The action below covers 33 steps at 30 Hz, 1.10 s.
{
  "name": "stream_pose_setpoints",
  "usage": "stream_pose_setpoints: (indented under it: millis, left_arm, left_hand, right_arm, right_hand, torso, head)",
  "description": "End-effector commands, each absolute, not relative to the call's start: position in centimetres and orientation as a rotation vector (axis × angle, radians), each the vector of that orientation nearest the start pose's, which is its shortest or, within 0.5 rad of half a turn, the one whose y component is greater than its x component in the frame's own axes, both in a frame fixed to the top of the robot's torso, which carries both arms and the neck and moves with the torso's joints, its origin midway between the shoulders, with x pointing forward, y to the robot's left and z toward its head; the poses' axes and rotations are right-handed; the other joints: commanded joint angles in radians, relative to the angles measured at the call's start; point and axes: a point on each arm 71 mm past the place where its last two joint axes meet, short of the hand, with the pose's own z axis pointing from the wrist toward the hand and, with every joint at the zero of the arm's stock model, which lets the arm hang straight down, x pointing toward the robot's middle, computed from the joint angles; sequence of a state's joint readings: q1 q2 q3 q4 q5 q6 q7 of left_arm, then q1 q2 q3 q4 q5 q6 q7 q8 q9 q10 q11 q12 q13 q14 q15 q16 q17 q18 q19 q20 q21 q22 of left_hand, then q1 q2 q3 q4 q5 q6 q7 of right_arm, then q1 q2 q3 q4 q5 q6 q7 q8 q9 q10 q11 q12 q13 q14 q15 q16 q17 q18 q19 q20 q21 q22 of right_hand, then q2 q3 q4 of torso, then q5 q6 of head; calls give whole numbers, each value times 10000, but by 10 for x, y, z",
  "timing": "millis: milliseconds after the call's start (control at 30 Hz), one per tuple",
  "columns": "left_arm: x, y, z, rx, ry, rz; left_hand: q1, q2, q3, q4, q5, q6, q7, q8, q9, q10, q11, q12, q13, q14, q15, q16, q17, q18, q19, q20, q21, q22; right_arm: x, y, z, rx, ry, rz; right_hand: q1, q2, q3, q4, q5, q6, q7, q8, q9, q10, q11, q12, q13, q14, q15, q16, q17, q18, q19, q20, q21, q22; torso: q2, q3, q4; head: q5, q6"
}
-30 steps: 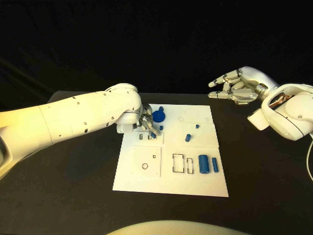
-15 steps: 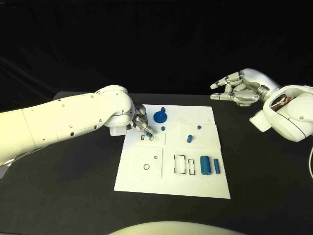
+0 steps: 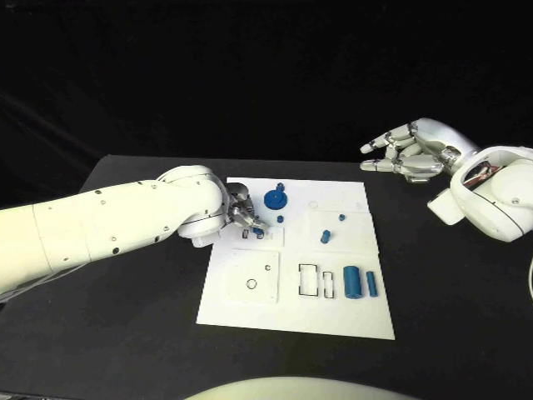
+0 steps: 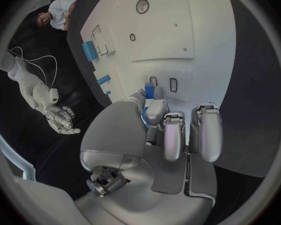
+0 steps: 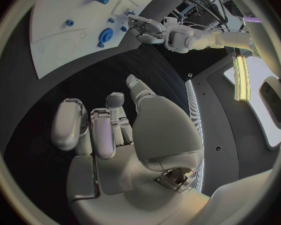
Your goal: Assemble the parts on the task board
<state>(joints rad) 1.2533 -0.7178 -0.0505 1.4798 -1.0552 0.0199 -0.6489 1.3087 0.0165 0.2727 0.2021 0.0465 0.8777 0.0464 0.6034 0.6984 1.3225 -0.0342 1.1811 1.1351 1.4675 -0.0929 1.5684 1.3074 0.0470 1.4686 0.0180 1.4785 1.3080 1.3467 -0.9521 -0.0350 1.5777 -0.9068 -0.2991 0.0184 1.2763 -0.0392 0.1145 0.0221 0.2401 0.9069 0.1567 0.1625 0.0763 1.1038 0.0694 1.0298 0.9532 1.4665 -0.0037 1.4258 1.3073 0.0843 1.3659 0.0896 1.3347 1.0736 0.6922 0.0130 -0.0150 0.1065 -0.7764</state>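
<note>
Compared with a second ago, your left hand (image 3: 245,217) has slid a little toward the near side of the task board (image 3: 296,321) and now sits over the two small slots at its left edge; the whole scene has also shifted slightly, so part of that is the camera. The left hand still pinches a small blue part (image 4: 149,91) between thumb and finger, its tip just above the slots in the left wrist view (image 4: 154,135). Whether the part touches the board you cannot tell.

Nearest you on the board lie a blue cylinder (image 3: 353,281) and a thinner blue bar (image 3: 370,284) side by side, just right of two rectangular outlines. Left of those is a raised white square with a small ring marked on it. Farther up, a small blue peg (image 3: 326,236) lies near the middle, with a tiny blue stud (image 3: 341,219) just beyond it. Near the far edge stands the blue round knob (image 3: 275,198), close beside the left hand's fingers (image 3: 257,223), with another small blue piece (image 3: 281,218) just below it.

Your right hand (image 3: 408,150) has stayed hovering beyond the board's far right corner, well apart from it, fingers loosely curled and apart, holding nothing.
</note>
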Motion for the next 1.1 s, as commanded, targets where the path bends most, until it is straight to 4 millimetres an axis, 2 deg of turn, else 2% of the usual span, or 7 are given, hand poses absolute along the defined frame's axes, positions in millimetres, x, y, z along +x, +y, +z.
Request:
stream_pose_setpoints:
  millis: [33, 133, 300, 533, 1100]
  left_arm:
    - [494, 173, -204, -2512, 21849, -3595]
    - [493, 174, -207, -2329, 22047, -3466]
    - [492, 175, -210, -2159, 22315, -3291]
    - [492, 177, -213, -1964, 22690, -3110]
    - [491, 170, -217, -1615, 23079, -3219]
  left_hand:
    - [23, -68, 1154, -1110, 12, 203, -117, 51, -5, 71, -17, 58, 8, 1033, -19, 24, 2633, -162, 464, -38, 42, 1187]
    - [-45, -156, 1353, -1104, 12, 206, -117, 49, 28, 61, -17, 33, -14, 1033, -19, 24, 2633, -154, 449, -40, 18, 1153]
    - [-59, -178, 1404, -1105, 11, 204, -116, 49, 37, 60, -17, 32, -13, 1033, -19, 24, 2633, -151, 443, -40, 8, 1140]
    - [-74, -205, 1448, -1108, 10, 203, -115, 48, 45, 60, -15, 32, -11, 1033, -18, 24, 2633, -150, 441, -40, 5, 1136]
    - [-121, -246, 1497, -1093, 8, 215, -111, 53, 60, 72, -11, 46, 6, 1033, -13, 24, 2633, -152, 444, -39, 10, 1148]
  right_arm:
    - [496, -239, -111, 2646, 16307, 9486]
    - [496, -238, -111, 2638, 16325, 9493]
    - [496, -238, -112, 2631, 16335, 9508]
    - [496, -237, -112, 2609, 16306, 9553]
    - [496, -235, -113, 2608, 16348, 9566]
  right_hand:
    - [-37, 43, -47, 29, 49, 70, 4, 44, -8, -21, 2, -11, 13, 487, -65, -52, 128, 105, -66, 30, -41, -1]
    - [-37, 43, -47, 29, 49, 70, 4, 44, -8, -21, 2, -11, 13, 487, -65, -52, 128, 105, -66, 30, -41, -1]
    - [-37, 43, -47, 29, 49, 70, 4, 44, -8, -21, 2, -11, 13, 487, -65, -52, 128, 105, -66, 30, -41, -1]
    - [-36, 52, -53, 39, 56, 80, -1, 57, -7, 3, -2, 15, 34, 487, -67, -56, 127, 106, -68, 29, -47, -7]
    - [-31, 66, -57, 49, 63, 90, -4, 69, -6, 21, -6, 31, 42, 486, -70, -64, 119, 106, -67, 28, -50, -8]
  torso:
    - [10, -3, 3]
    - [8, -4, 4]
    - [14, -2, 19]
    - [16, -10, 4]
    - [13, -8, 4]
  head:
    - [-10, -9]
    - [-3, -24]
    - [5, -35]
    - [6, -66]
    - [-67, -107]
